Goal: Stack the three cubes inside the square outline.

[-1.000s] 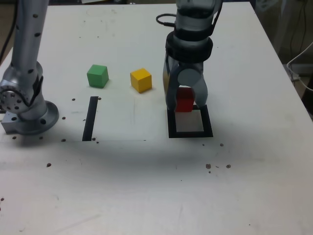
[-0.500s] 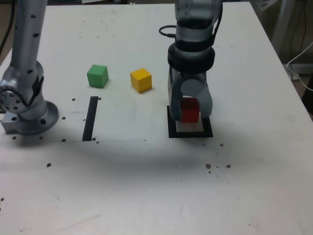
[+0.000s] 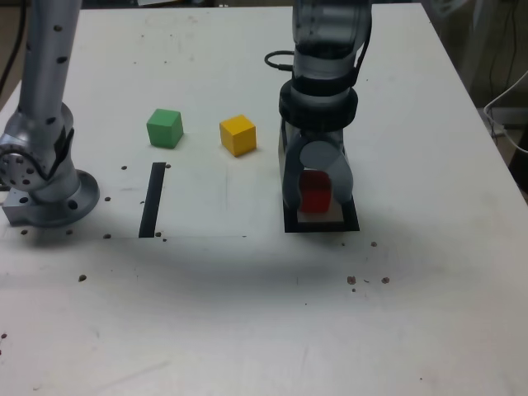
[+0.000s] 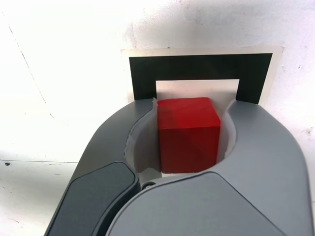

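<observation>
On the worktop (image 3: pixel 206 305), one square outline (image 3: pixel 322 227) is partly hidden by the claw (image 4: pixel 193 102), whose fingers stand apart around the red cube (image 4: pixel 188 132), with a gap on one side. That cube is over the white centre; its underside is hidden, so contact below is unclear. Three cubes are visible in all: one red, one yellow (image 3: pixel 238 135), one green (image 3: pixel 165 129).

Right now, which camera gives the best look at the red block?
The wrist view: the red block is large there, with two of its faces plain between the fingers. The exterior view shows it small and partly covered by the fingers, but also how it sits within the black square outline.
</observation>
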Robot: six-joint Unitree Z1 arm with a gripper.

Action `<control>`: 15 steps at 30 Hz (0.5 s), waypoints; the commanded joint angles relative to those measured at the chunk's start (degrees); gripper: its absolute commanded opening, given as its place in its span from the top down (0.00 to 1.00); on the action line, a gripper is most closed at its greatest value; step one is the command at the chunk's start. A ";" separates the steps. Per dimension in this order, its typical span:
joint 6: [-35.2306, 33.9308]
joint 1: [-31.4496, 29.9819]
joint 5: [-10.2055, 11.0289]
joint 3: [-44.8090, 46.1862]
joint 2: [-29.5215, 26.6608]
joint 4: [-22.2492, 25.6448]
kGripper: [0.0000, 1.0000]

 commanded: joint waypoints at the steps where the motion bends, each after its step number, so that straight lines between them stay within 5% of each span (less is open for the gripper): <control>1: 0.12 -0.28 0.07 0.21 -0.73 -0.32 0.20; 5: 0.08 -0.46 0.05 1.05 -1.41 -0.69 0.03; 15: -0.97 -0.46 2.04 2.36 -5.29 0.49 0.01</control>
